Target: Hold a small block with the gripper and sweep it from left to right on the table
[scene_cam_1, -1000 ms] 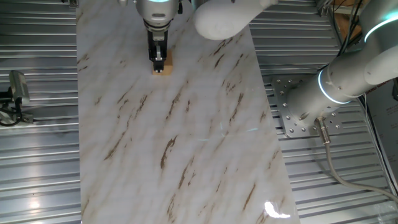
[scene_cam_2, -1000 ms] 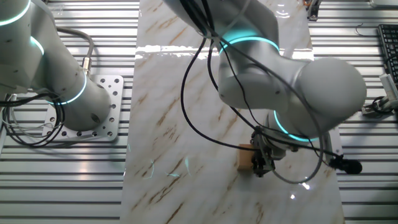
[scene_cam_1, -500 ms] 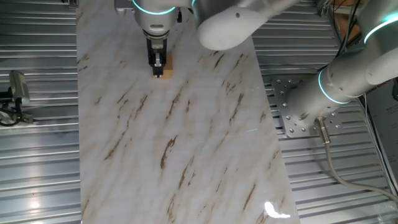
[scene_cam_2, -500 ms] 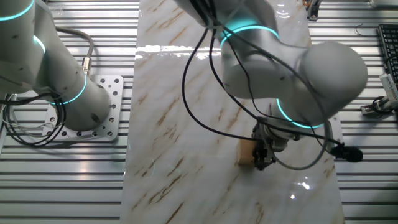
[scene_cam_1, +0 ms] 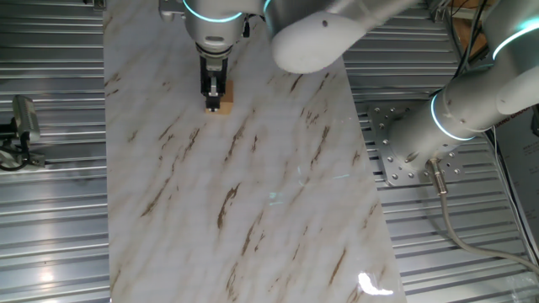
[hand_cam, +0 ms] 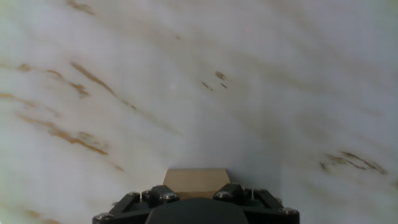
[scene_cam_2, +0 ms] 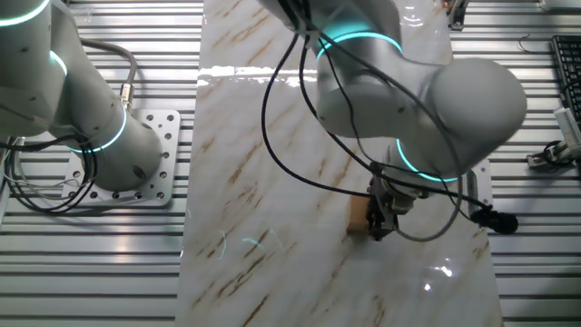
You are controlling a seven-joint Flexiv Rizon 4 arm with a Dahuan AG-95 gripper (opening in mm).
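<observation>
The small block [scene_cam_1: 221, 104] is a light tan wooden cube resting on the table [scene_cam_1: 253, 194], a long white marble-patterned slab with brown streaks. The black two-fingered gripper [scene_cam_1: 214, 91], under a silver wrist with a cyan ring, is shut on the block and holds it down against the slab. In the other fixed view the block [scene_cam_2: 358, 218] sits beside the gripper [scene_cam_2: 378, 222] near the slab's right side. In the hand view the block [hand_cam: 195, 177] shows between the black jaws at the bottom edge, over the table [hand_cam: 199, 81].
The grey arm's base with a cyan ring stands on a bolted base plate [scene_cam_1: 404, 151] beside the slab; it also shows in the other fixed view [scene_cam_2: 82, 118]. Corrugated metal flooring [scene_cam_1: 50, 219] surrounds the slab. Black cables [scene_cam_2: 290, 136] hang over the slab.
The gripper has slid the block a short way along the slab, down-frame in one fixed view and slightly up-frame in the other. The grip is unchanged.
</observation>
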